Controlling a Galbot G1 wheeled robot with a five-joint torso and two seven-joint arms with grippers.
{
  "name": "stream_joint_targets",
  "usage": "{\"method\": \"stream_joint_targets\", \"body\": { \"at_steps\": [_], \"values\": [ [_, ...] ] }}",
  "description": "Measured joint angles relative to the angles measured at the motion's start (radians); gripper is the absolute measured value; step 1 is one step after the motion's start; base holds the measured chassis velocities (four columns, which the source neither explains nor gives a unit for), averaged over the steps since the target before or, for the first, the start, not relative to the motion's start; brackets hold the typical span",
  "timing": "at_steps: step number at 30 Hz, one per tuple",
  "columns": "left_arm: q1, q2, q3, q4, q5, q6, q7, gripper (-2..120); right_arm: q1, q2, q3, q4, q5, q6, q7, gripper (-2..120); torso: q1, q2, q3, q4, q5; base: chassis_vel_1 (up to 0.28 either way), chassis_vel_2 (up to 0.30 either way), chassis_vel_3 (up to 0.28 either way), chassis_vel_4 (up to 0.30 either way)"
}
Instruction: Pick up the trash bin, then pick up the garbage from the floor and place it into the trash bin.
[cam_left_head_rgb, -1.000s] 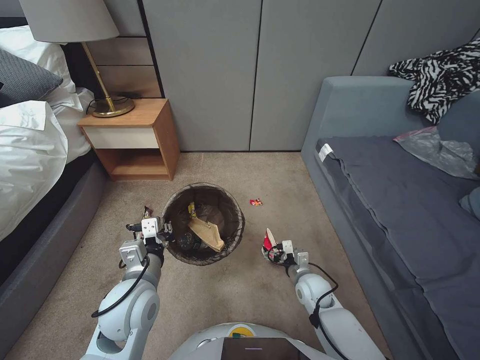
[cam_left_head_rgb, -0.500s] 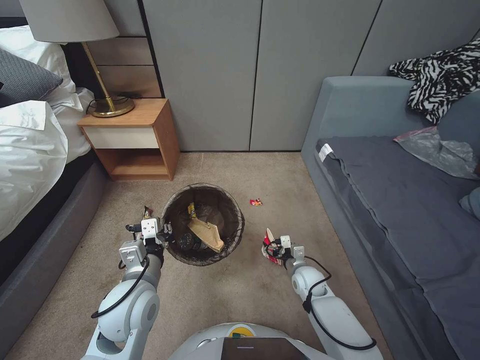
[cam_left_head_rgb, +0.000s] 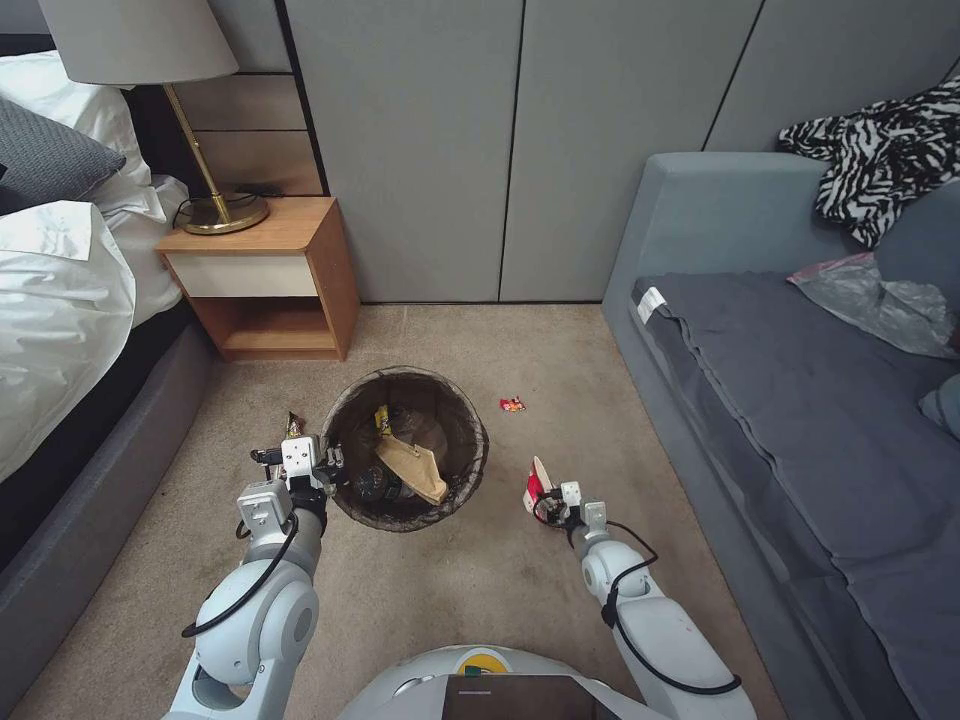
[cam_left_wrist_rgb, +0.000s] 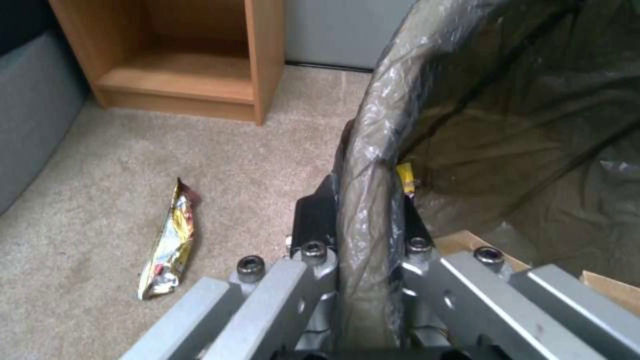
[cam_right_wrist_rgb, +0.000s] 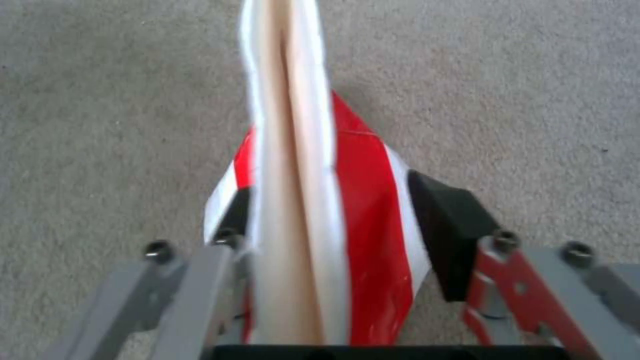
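The trash bin (cam_left_head_rgb: 470, 425), lined with a dark bag, stands on the carpet. Inside it lie a tan paper bag (cam_left_head_rgb: 412, 466) and a yellow wrapper (cam_left_head_rgb: 382, 418). My left gripper (cam_left_head_rgb: 322, 466) is shut on the bin's near-left rim; in the left wrist view its jaws (cam_left_wrist_rgb: 360, 215) pinch the liner-covered rim (cam_left_wrist_rgb: 363, 165). To the right of the bin, my right gripper (cam_left_head_rgb: 550, 503) is closing on a flattened red-and-white paper cup (cam_left_head_rgb: 536, 482) on the carpet (cam_right_wrist_rgb: 293, 190). A small red wrapper (cam_left_head_rgb: 512, 404) lies past the bin. A snack wrapper (cam_left_wrist_rgb: 168, 235) lies to the bin's left (cam_left_head_rgb: 294, 422).
A wooden nightstand (cam_left_head_rgb: 275, 285) with a lamp (cam_left_head_rgb: 215, 205) stands behind the bin on the left, next to the bed (cam_left_head_rgb: 60, 300). A grey sofa (cam_left_head_rgb: 780, 400) runs along the right. Grey cabinet doors (cam_left_head_rgb: 500, 150) close the back. Open carpet lies between the bin and sofa.
My right gripper, closing on the cup, has shifted slightly left and away from the robot as the forearm swung. The left gripper and bin have stayed put.
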Motion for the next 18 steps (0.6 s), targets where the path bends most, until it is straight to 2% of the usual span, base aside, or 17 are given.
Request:
{"method": "stream_joint_targets", "body": {
  "at_steps": [4,5,6,8,9,12,18],
  "values": [
    [0.000,0.000,0.000,0.000,0.000,0.000,0.000,4,0.000,0.002,0.002,-0.013,-0.002,0.004,-0.002,32,0.000,0.000,0.000,-0.0001,-0.0001,0.000,0.000,0.000,0.000],
    [0.000,0.000,0.000,0.000,0.000,0.000,0.000,4,0.000,0.002,0.002,-0.016,-0.003,0.005,-0.002,26,0.000,0.000,0.000,0.0000,0.0000,0.000,0.000,0.000,0.000],
    [0.000,0.000,0.000,0.000,0.000,0.000,0.000,4,0.000,0.002,0.002,-0.016,-0.003,0.005,-0.002,26,0.000,0.000,0.000,0.0000,0.0000,0.000,0.000,0.000,0.000],
    [-0.001,0.000,0.000,0.000,0.000,0.000,0.000,4,-0.003,0.005,0.004,-0.030,-0.005,0.009,-0.003,16,0.000,0.000,0.000,-0.0001,0.0000,0.000,0.000,0.000,0.000],
    [-0.001,0.000,0.000,0.000,0.000,0.000,0.000,4,-0.003,0.005,0.004,-0.030,-0.005,0.009,-0.003,16,0.000,0.000,0.000,-0.0001,0.0000,0.000,0.000,0.000,0.000],
    [-0.001,0.001,0.000,0.000,0.000,0.000,0.000,4,-0.006,0.007,0.008,-0.042,-0.008,0.017,-0.005,0,0.000,0.000,0.000,-0.0001,0.0000,0.000,0.000,0.000,0.000],
    [-0.003,0.003,0.001,-0.001,-0.001,0.000,-0.001,4,-0.009,0.007,0.009,-0.042,-0.009,0.017,-0.007,0,0.000,0.000,0.000,0.0000,0.0000,0.000,0.000,0.000,0.000]
  ]
}}
